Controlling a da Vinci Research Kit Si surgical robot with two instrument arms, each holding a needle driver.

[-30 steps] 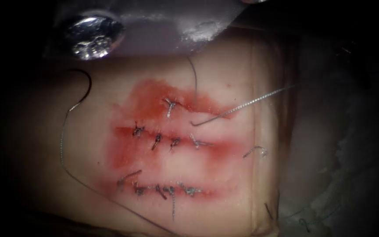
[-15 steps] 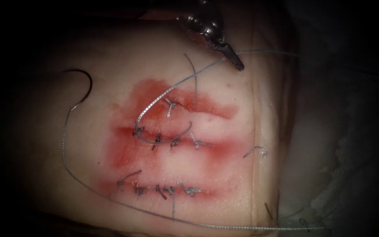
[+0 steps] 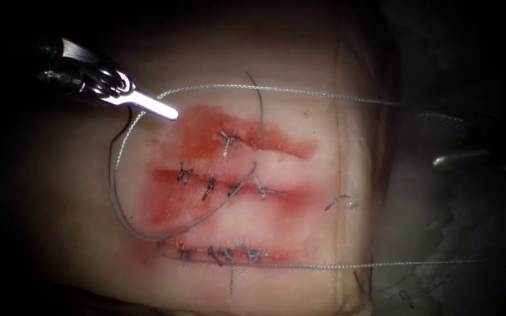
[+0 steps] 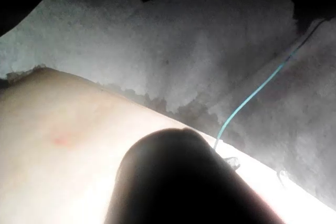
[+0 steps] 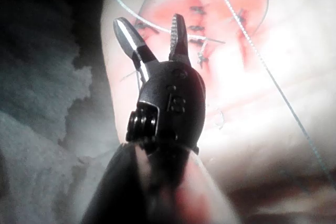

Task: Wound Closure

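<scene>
Thread at left hand's jaws

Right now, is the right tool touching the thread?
Apart. In the right wrist view the right tool holds nothing, jaws open; the endoscope view shows it clear of the thread.

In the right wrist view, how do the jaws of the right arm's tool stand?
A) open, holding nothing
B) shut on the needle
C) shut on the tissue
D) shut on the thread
A: the two jaws of the right tool are spread apart, and nothing lies between them.
</scene>
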